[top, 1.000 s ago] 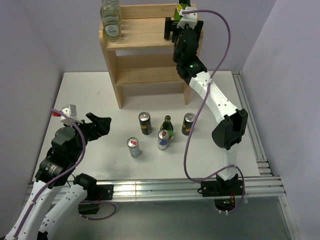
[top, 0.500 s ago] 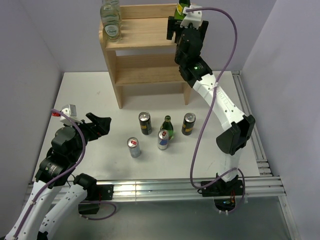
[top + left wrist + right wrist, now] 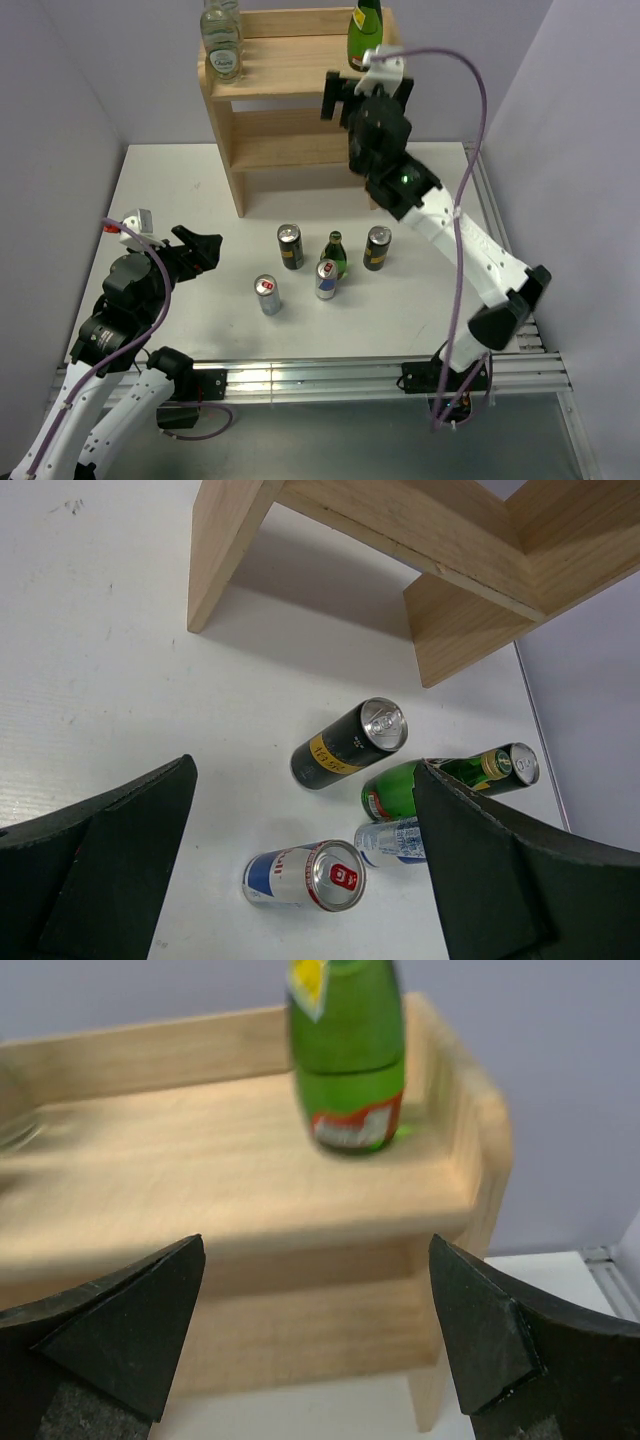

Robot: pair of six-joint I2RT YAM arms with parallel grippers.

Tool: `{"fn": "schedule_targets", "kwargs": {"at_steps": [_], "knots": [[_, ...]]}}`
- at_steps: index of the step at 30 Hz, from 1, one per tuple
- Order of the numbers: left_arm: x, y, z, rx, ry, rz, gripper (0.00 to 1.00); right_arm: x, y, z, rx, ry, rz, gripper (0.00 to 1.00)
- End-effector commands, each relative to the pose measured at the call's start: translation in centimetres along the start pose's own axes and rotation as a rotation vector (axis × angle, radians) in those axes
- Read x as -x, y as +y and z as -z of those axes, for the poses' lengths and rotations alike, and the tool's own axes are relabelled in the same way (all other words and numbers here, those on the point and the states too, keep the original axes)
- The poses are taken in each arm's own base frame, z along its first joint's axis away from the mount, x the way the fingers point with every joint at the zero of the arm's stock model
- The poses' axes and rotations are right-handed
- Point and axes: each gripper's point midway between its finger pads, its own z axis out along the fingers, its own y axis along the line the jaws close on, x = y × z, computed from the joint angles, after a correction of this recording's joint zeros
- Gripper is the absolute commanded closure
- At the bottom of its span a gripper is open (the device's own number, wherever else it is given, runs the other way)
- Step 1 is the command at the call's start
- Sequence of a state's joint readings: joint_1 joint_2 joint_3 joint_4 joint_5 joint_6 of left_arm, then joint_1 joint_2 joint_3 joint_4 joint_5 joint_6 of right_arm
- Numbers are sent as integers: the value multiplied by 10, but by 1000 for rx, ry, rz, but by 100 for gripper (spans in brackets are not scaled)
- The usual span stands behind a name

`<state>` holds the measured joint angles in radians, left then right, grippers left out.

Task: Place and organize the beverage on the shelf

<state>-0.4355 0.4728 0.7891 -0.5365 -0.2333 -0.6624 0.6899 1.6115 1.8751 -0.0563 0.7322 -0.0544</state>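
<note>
- Shelf [image 3: 290,100]: a two-tier rack of light wood, standing at the top centre of the overhead view on the far part of the white table [image 3: 180,190].
- Green bottle [image 3: 364,35]: upright on the top tier, in its right rear corner beside the raised rim. In the right wrist view it stands at the upper centre, with a red label band low on its body.
- Clear glass bottles [image 3: 222,40]: upright at the left end of the top tier.
- Right gripper [image 3: 345,95]: held in front of the shelf's right side at about the level of the upper tier. Its fingers [image 3: 110,1330] are spread wide and hold nothing.
- Left gripper [image 3: 200,248]: at the left of the overhead view, above the table. Its jaws are released and empty.
- Drinks on the table, centre of the overhead view: a black can [image 3: 290,246], a second green bottle [image 3: 335,255], a dark can [image 3: 376,248], a blue-and-silver can [image 3: 326,279] just in front of that bottle, and a silver can [image 3: 267,294] set apart to the left.
</note>
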Motion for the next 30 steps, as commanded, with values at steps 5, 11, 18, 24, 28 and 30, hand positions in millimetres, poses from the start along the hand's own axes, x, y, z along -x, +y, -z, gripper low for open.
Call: {"fn": "schedule_targets", "kwargs": {"at_steps": [5, 11, 18, 24, 28, 30], "knots": [[2, -1, -2, -4, -15, -1, 4, -69, 19, 123, 113, 124, -165, 0], [-1, -4, -5, -15, 4, -10, 4, -170, -10, 200, 220, 344, -268, 0], [-1, -6, -4, -32, 0, -13, 4, -275, -30, 257, 228, 544, -299, 0], [-5, -6, -8, -31, 17, -23, 4, -331, -25, 289, 279, 629, -334, 0], [-6, -5, -10, -23, 21, -23, 4, -356, -18, 298, 297, 672, -334, 0], [-6, -5, -10, -20, 22, -22, 4, -358, -10, 298, 312, 672, -342, 0]]}}
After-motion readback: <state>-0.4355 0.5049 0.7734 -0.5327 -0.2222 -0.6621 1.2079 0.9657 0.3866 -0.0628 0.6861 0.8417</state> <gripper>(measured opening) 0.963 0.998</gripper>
